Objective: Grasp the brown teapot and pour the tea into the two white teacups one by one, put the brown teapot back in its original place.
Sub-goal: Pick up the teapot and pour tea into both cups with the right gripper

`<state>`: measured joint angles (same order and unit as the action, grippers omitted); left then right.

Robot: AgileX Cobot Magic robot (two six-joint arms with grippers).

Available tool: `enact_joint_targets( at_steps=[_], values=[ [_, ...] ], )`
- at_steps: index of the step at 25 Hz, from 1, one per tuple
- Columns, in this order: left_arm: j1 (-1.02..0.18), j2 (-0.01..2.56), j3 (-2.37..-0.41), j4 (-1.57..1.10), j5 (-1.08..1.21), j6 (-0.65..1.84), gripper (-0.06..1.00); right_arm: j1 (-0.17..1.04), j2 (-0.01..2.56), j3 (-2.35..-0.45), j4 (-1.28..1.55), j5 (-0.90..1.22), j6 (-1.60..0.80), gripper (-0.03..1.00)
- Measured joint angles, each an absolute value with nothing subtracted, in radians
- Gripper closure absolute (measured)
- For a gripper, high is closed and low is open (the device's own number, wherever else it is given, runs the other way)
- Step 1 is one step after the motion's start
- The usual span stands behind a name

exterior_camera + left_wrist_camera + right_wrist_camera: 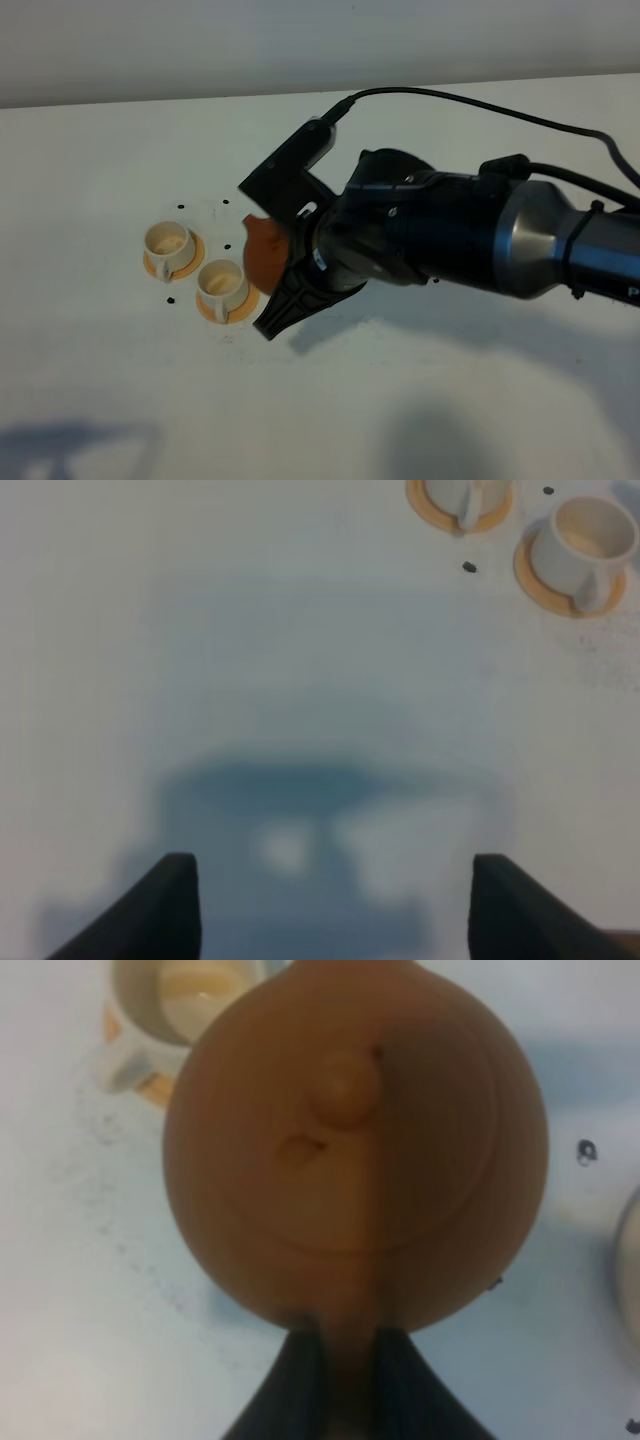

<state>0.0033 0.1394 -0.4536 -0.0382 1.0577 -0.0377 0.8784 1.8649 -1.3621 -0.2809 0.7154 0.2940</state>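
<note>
The brown teapot (260, 250) is off the table, just right of the nearer white teacup (222, 284). My right gripper (292, 265) is shut on its straight handle. In the right wrist view the teapot (350, 1140) fills the frame with its lid knob toward the camera, and its handle is pinched between the black fingers (300, 1385). One teacup (185, 995) lies beyond it. The other teacup (167, 243) stands farther left on its orange saucer. My left gripper (335, 910) is open over bare table, with both teacups (585, 540) ahead of it. The original place is hidden by the arm.
The right arm (480, 235) reaches in from the right across the white table (100, 380). Small black marks (168, 300) dot the table around the cups. A pale rounded edge (632, 1260) shows in the right wrist view; I cannot tell what it is.
</note>
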Motion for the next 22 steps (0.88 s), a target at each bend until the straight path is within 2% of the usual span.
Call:
enact_joint_targets(
  at_steps=[22],
  values=[
    [0.003, 0.139, -0.454, -0.038, 1.058, -0.038, 0.38, 0.962, 1.936, -1.363, -0.455, 0.739, 0.277, 0.85]
  ],
)
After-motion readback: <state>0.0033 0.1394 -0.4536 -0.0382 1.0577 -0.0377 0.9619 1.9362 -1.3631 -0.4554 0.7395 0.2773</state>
